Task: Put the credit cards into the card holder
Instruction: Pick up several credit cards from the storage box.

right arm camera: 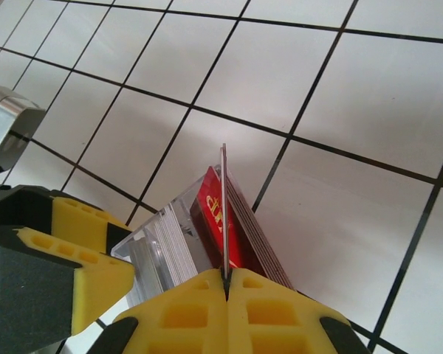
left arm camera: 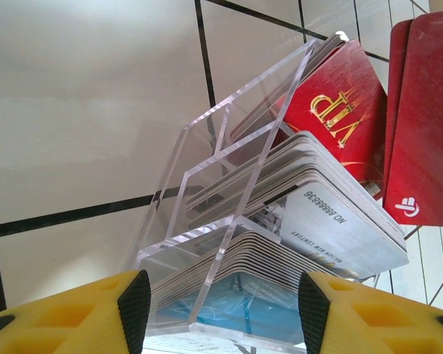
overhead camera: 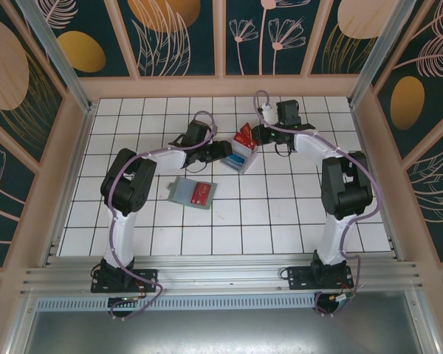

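Right wrist view: right fingers [right arm camera: 244,302] pinch two cards [right arm camera: 224,199] edge-on at the clear tray [right arm camera: 170,236], apparently to draw them free. Astride that tray the left fingers [left arm camera: 125,310] sit wide, likely steadying it. Nearer the arm bases than both, the card holder [overhead camera: 181,190] lies on the desk [overhead camera: 280,221].

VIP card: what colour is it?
The VIP card is red with gold letters; left wrist view.

Left arm [overhead camera: 124,193] and right arm [overhead camera: 345,184]: white links, bulky black joint housings, black bases [overhead camera: 118,279], lilac cables [overhead camera: 201,114] looping alongside. Fingers [left arm camera: 59,317] of both arms: yellow moulded plastic with recessed pockets, black inner pads [left arm camera: 136,304].
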Controlling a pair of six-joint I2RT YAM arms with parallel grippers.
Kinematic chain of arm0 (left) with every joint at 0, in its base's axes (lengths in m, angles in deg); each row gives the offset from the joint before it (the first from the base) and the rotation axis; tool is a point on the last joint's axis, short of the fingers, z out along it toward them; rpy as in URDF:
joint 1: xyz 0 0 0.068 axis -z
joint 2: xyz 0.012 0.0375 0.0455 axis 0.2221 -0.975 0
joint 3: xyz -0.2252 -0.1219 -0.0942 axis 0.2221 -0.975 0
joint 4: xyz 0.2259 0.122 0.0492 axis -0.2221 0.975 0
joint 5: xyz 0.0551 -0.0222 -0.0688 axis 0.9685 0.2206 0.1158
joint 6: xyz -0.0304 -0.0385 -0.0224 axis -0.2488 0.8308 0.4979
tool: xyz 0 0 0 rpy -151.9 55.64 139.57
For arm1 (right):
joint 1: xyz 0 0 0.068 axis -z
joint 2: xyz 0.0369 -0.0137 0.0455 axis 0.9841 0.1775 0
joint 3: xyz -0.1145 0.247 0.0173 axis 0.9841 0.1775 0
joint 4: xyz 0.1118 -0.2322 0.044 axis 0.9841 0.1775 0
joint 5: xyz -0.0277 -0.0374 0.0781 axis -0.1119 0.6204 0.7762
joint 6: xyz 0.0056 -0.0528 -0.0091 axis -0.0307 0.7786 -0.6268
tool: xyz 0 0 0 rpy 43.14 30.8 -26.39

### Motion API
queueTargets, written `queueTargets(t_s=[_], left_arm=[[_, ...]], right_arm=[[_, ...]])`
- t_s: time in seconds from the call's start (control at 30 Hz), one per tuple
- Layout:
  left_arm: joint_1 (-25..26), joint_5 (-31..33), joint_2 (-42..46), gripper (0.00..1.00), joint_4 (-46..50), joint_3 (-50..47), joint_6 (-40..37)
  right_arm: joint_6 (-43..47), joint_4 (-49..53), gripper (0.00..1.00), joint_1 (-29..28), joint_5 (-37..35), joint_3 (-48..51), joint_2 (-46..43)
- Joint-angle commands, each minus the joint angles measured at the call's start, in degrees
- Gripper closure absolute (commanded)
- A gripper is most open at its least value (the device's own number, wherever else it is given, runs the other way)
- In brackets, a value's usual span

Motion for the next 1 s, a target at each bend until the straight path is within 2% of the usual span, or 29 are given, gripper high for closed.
queueTargets(t_s=[0.0,0.5,0.97], left_arm=[[0.36,-0.99,1.3,0.42,1.33,-0.23,-0.03],[0.36,-1.34,0.68,0.42,1.58,0.32,-0.1],[0.36,-1.43,0.44,0.42,0.62,-0.49,0.22]], right_arm=[[-0.44,0.01,0.97,0.35,4.6,-1.38,1.49],[-1.96,-2.49,0.97,2.35,1.85,0.08,-1.4],[-3.99,-6.26,0.97,2.91,4.95,3.98,-5.45]])
